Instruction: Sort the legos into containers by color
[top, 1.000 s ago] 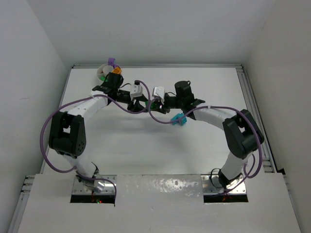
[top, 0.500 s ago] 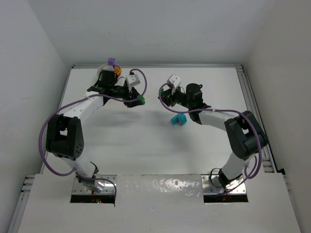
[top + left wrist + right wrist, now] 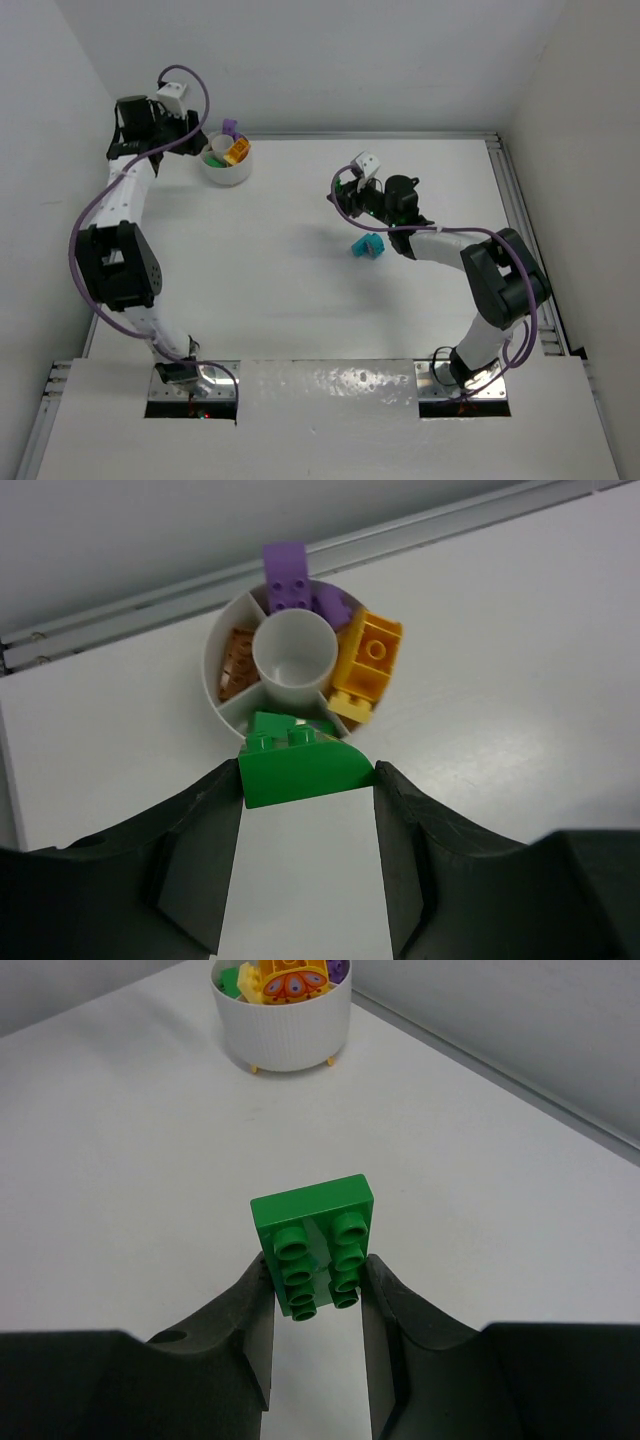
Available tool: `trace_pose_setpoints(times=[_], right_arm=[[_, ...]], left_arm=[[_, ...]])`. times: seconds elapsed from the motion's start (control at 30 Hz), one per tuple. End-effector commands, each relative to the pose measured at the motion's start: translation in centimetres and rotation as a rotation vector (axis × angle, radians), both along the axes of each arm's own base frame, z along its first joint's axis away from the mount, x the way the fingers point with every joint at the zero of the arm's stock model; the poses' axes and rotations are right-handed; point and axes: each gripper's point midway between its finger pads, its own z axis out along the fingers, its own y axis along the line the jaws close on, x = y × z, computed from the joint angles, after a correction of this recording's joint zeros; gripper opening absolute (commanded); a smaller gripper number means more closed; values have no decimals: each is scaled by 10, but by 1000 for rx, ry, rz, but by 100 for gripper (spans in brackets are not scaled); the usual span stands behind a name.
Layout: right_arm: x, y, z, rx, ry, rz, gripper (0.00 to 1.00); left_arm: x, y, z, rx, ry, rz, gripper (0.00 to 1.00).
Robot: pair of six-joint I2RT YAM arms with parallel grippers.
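- The left jaws are partly spread and pinch one green brick with a round top (image 3: 303,770) by its two ends.
- This brick hangs in the air. The white bowl (image 3: 213,675) shows below, just past it.
- The right jaws are a little spread. They pinch one flat green brick (image 3: 315,1222) by its long sides, with its eight bumps facing back toward the arm.
- The flat brick is above the table (image 3: 120,1160), well apart from the bowl.
- That makes two green bricks held, one in each pair of jaws.
- One teal brick (image 3: 367,245) lies on the table near the right arm. Nothing touches it.
- There is one bowl, at the far left of the table, split into sections.
- In the far section are purple bricks (image 3: 290,575). I count two.
- In the right section is a yellow and orange brick (image 3: 368,665). I cannot tell if it is one or two.
- In the left section is one brown-orange brick (image 3: 237,660).
- In the near section is a bit of green (image 3: 272,722), mostly hidden.
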Motion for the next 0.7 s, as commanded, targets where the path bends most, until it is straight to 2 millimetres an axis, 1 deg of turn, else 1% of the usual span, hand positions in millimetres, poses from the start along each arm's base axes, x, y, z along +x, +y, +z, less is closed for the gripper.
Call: trace_pose_setpoints(times=[0.0, 0.03, 0.07, 0.1, 0.17, 0.2, 0.23, 0.27, 0.33, 0.4, 0.43, 0.6, 0.67], right_arm=[[9, 3, 23, 67, -58, -12, 0], [9, 3, 25, 67, -59, -12, 0], [9, 3, 27, 69, -62, -12, 0], [9, 2, 26, 61, -62, -13, 0], [8, 1, 26, 52, -61, -15, 0], [8, -1, 26, 42, -64, -17, 0], [8, 0, 25, 37, -60, -17, 0], [7, -1, 26, 34, -62, -20, 0], [8, -2, 27, 31, -66, -26, 0], [8, -3, 27, 29, -66, -27, 0], [9, -2, 28, 31, -67, -26, 0], [10, -1, 30, 29, -59, -24, 0], [11, -1, 30, 25, -61, -24, 0]], left_arm=[[30, 4, -20, 20, 37, 6, 0], [35, 5, -23, 24, 43, -1, 0], [43, 8, -38, 35, 64, -3, 0], [51, 10, -34, 45, 46, -3, 0], [63, 19, -41, 67, 43, 6, 0], [66, 21, -43, 75, 42, 4, 0], [68, 23, -45, 82, 40, 3, 0], [69, 25, -50, 91, 47, 2, 0], [70, 24, -56, 97, 48, -17, 0], [70, 19, -60, 89, 46, -42, 0], [69, 19, -66, 87, 50, -48, 0], [75, 20, -72, 91, 39, -48, 0], [76, 18, -72, 96, 27, -67, 0]])
